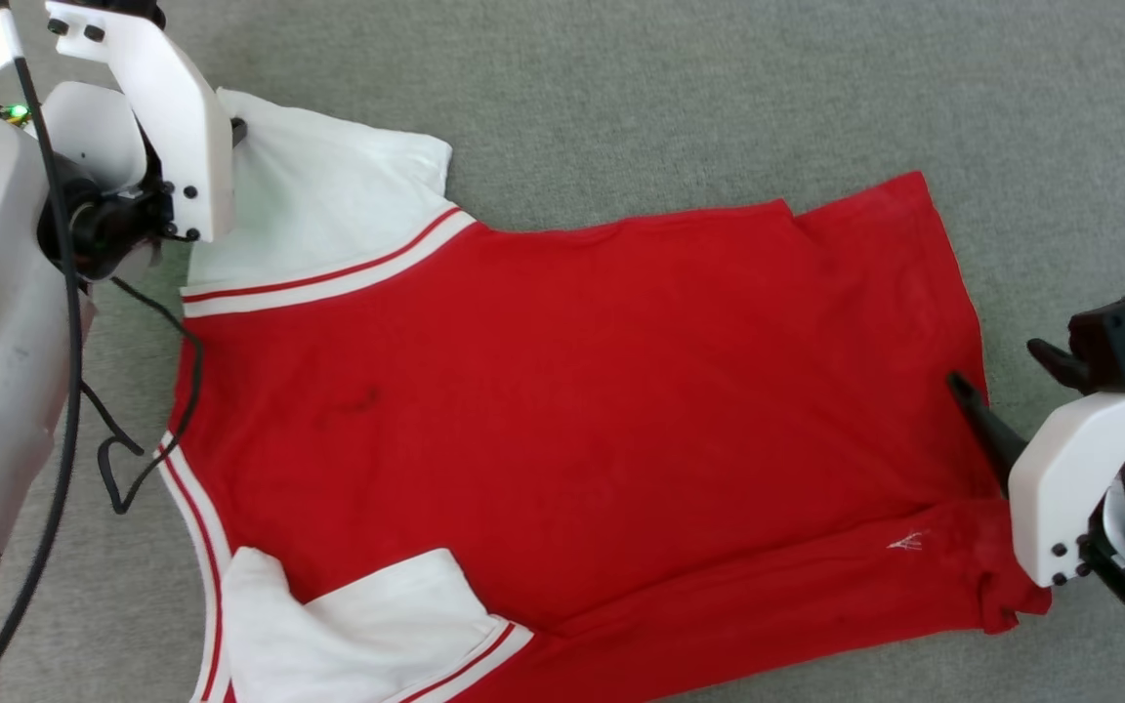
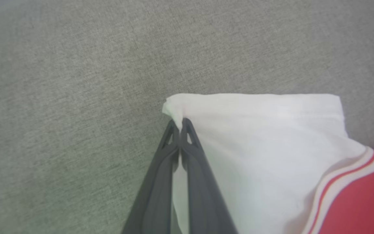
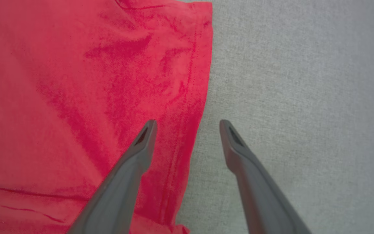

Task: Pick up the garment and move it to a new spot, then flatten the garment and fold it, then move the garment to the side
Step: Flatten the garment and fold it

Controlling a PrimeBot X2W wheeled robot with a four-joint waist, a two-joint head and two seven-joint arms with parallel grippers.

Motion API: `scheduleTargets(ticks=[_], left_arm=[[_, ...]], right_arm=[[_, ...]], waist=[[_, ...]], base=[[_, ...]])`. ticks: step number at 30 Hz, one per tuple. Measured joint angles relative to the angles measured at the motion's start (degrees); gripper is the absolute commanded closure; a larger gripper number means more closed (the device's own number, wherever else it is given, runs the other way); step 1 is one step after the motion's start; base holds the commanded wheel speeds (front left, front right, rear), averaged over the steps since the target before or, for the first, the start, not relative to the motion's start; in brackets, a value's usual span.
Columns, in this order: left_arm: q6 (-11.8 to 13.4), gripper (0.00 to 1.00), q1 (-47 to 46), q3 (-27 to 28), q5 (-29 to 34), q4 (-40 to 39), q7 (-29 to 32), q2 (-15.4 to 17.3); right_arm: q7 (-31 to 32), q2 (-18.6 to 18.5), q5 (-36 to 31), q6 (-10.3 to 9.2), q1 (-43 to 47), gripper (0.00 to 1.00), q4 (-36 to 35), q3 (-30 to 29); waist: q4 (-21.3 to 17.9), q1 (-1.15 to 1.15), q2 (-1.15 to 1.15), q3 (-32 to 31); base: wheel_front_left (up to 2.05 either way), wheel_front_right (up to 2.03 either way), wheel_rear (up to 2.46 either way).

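Your left wrist view shows the left hand point(image 2: 181, 125) clenched on a white sleeve corner point(image 2: 174, 105), a pinch the head view hides. The garment point(image 1: 572, 391) lies spread on the grey surface point(image 1: 719, 88); your right hand point(image 3: 188, 125) hangs released astride its right hem.

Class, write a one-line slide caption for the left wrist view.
Left hand shut on a white sleeve corner of the garment, over the grey surface.

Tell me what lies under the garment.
The garment lies spread on a grey woven surface, which shows beyond its edges. What is directly beneath the red cloth is covered. The left end effector is shut on a white sleeve corner.
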Motion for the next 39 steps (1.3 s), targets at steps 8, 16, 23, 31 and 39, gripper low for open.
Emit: scheduleTargets(ticks=[8,16,23,31,39], left_arm=[[-0.91,1.00,1.32,-1.21,-0.49,-4.08,-5.92,-0.97],[-1.22,1.00,4.63,-5.52,-0.57,-16.50,-7.93,0.30],[-1.14,1.00,6.67,-6.82,-0.48,-24.81,-8.45,1.52],[0.34,1.00,8.44,-6.86,-0.41,-30.82,-9.35,2.16],[1.00,1.00,9.35,-6.98,-0.33,-33.06,-9.92,2.41]], right_arm=[[2.68,-3.89,1.66,0.00,-2.03,0.00,1.49,-1.67],[4.33,-9.11,4.57,-0.01,-9.84,0.00,11.63,-1.83],[4.22,-10.35,4.80,0.00,-15.83,0.00,20.79,0.05],[3.78,-10.59,5.19,0.00,-19.72,0.00,28.91,3.22],[1.90,-10.60,5.78,-0.13,-21.95,0.00,34.44,6.56]], waist=[[3.09,0.00,0.00,-4.11],[9.43,-0.01,0.00,-6.02],[12.48,-0.01,0.00,-5.06],[14.49,0.00,0.00,-3.75],[15.74,-0.01,0.00,-2.73]], base=[[0.00,0.00,0.00],[0.00,0.00,0.00],[0.00,0.00,0.00],[0.00,0.00,0.00],[0.00,0.00,0.00]])
